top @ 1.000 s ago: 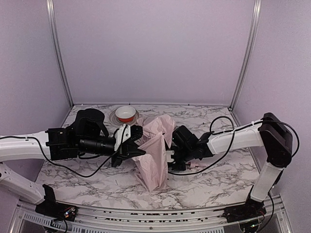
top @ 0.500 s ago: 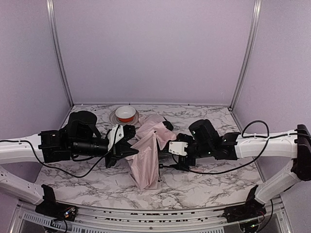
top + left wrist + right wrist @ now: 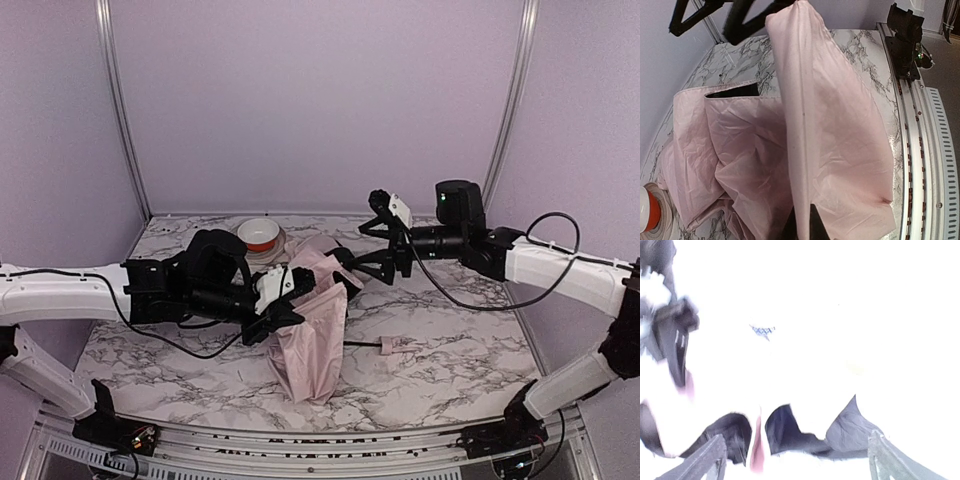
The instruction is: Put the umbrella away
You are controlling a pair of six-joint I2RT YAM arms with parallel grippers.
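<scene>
1. At the middle of the bench (image 3: 470, 375), the umbrella (image 3: 318, 335) lies as a crumpled pale pink bundle. Its thin black shaft (image 3: 365, 343) runs toward the right edge and ends in the handle knob (image 3: 402, 347), both flat on the marble.
2. The left gripper (image 3: 288, 300) is clamped on the pink fabric. In the left wrist view its fingertips (image 3: 812, 227) pinch the base of a raised fold.
3. Change: half a second ago the right gripper (image 3: 368, 248) sat low at the shaft, just right of the bundle. It now hangs raised toward the back edge, apart from the umbrella, with its jaws spread wide. The right wrist view is washed out, yet its fingers (image 3: 710, 455) show far apart.
4. Change: the left gripper and the bundle have shifted slightly toward the right edge, and the handle knob now lies uncovered.
5. Count: two arms, one umbrella, and one bowl (image 3: 258, 234), white with a red band, near the back-left corner.
</scene>
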